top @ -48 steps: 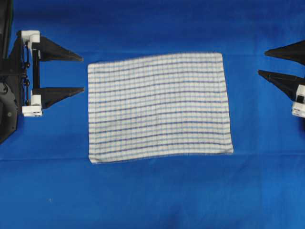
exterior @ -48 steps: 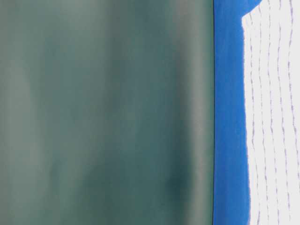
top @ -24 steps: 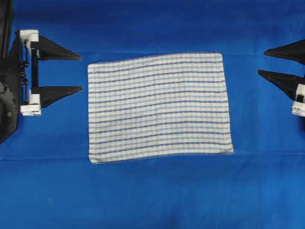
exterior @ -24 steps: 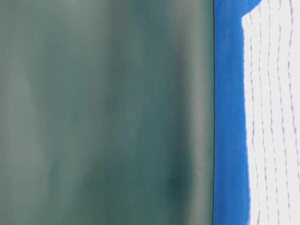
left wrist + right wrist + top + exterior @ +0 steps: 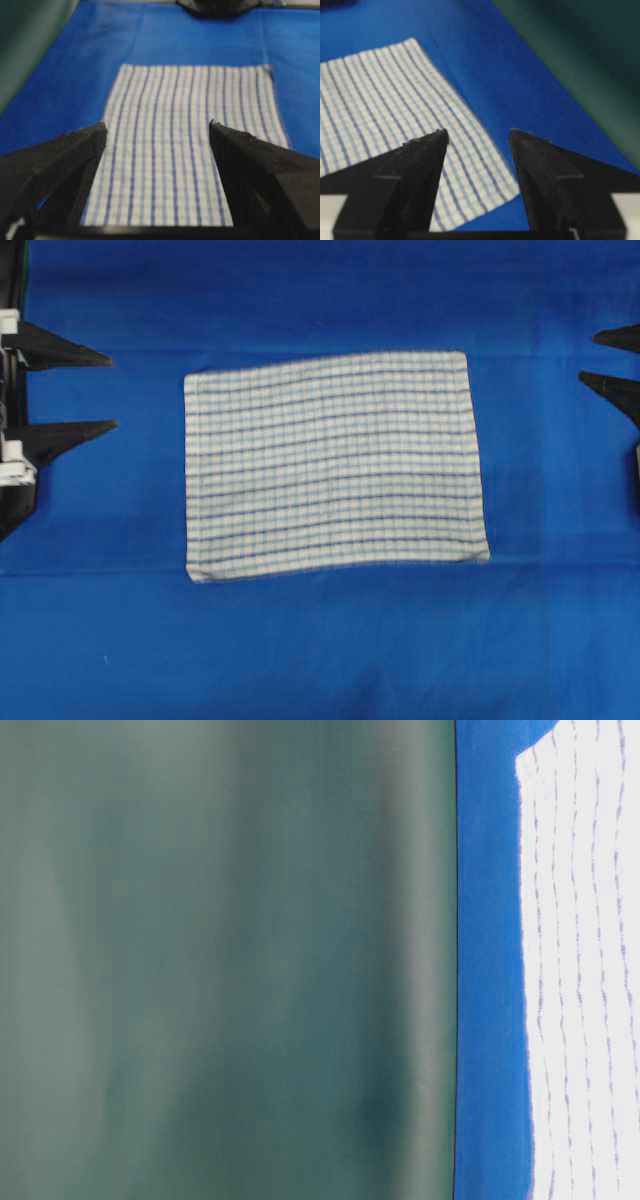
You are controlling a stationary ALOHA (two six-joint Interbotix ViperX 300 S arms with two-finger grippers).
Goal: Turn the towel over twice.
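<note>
The towel, white with thin blue stripes in a faint check, lies flat and spread out at the middle of the table. My left gripper hangs open off the towel's left edge, a wide gap of blue cloth between them. At the right edge of the overhead view my right gripper is open too, off the towel's far right corner. In the left wrist view the towel stretches ahead between the open fingers of the left gripper. The right gripper frames a towel corner; nothing is held.
A plain blue cloth covers the whole table around the towel. A dark green backdrop stands behind the table's far edge, with the towel lying flat before it. The other arm's base sits beyond the towel's far end.
Both grippers have drawn back outward from the towel, the left one to the left and the right one to the right. The towel has not moved.
</note>
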